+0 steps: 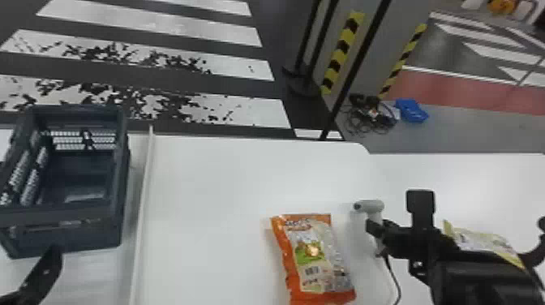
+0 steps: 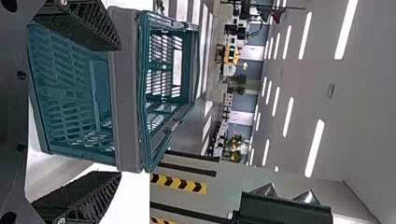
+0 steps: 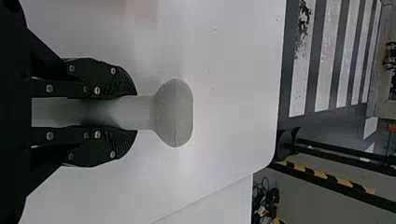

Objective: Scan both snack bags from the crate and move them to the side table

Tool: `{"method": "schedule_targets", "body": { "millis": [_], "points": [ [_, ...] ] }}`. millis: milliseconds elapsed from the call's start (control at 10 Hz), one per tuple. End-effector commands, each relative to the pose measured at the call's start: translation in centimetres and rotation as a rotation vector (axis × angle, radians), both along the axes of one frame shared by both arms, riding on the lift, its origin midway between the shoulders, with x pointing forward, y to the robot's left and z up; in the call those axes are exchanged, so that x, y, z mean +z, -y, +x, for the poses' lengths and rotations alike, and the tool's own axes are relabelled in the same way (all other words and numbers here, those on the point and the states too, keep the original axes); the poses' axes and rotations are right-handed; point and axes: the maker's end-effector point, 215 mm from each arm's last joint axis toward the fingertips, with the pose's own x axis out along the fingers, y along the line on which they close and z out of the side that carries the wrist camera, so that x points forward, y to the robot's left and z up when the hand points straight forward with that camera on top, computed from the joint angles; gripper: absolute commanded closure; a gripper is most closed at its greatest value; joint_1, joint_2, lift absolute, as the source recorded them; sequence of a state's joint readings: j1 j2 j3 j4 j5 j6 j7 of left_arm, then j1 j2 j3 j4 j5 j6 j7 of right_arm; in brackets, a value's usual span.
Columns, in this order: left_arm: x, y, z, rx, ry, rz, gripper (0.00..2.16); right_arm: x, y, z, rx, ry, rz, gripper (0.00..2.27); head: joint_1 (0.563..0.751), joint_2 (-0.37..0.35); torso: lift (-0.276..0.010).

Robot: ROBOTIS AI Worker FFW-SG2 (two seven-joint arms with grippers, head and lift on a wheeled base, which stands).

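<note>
In the head view my left gripper (image 1: 50,263) is at the lower left, by the near side of the dark crate (image 1: 61,215). Its fingers stand open in the left wrist view, where the gripper (image 2: 120,111) faces the crate (image 2: 128,93). My right gripper (image 1: 375,233) is right of the orange snack bag (image 1: 318,259), which lies flat on the white table. It grips the grey scanner (image 1: 375,205) by its handle; in the right wrist view the gripper (image 3: 136,113) has both fingers against the scanner (image 3: 175,113). A yellow snack bag (image 1: 486,243) shows partly behind the right arm.
A thin raised strip (image 1: 142,211) separates the crate's area from the main white table (image 1: 211,182). The scanner's cable (image 1: 395,280) runs toward the near edge. The side table (image 1: 486,178) adjoins on the right. Black poles (image 1: 352,77) stand beyond the tables.
</note>
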State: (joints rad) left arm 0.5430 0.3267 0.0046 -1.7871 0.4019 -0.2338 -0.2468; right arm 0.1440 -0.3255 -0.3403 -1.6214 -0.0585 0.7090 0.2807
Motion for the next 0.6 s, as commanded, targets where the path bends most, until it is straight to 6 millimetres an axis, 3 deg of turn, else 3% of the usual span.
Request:
{"method": "schedule_targets", "body": {
  "millis": [0,100,300,400,500],
  "points": [
    [0.0,0.0,0.0,0.000,0.000,0.000,0.04,-0.4,0.1,0.0,-0.001,0.003,0.000,2.21,0.695,-0.303,-0.099],
    [0.1,0.0,0.0,-0.001,0.001,0.000,0.04,-0.6,0.3,-0.1,-0.007,0.003,-0.003,2.07,0.695,-0.303,-0.099],
    [0.2,0.1,0.0,-0.001,0.003,-0.001,0.04,-0.3,0.4,0.1,-0.010,0.023,-0.005,1.56,0.695,-0.307,-0.099],
    [0.2,0.1,0.0,0.000,0.003,-0.002,0.04,0.2,0.6,0.3,-0.015,0.041,-0.008,0.81,0.695,-0.307,-0.099],
    [0.1,0.1,0.0,0.000,0.001,-0.002,0.04,0.7,0.7,0.4,-0.018,0.049,-0.014,0.40,0.695,-0.308,-0.099]
  ]
}}
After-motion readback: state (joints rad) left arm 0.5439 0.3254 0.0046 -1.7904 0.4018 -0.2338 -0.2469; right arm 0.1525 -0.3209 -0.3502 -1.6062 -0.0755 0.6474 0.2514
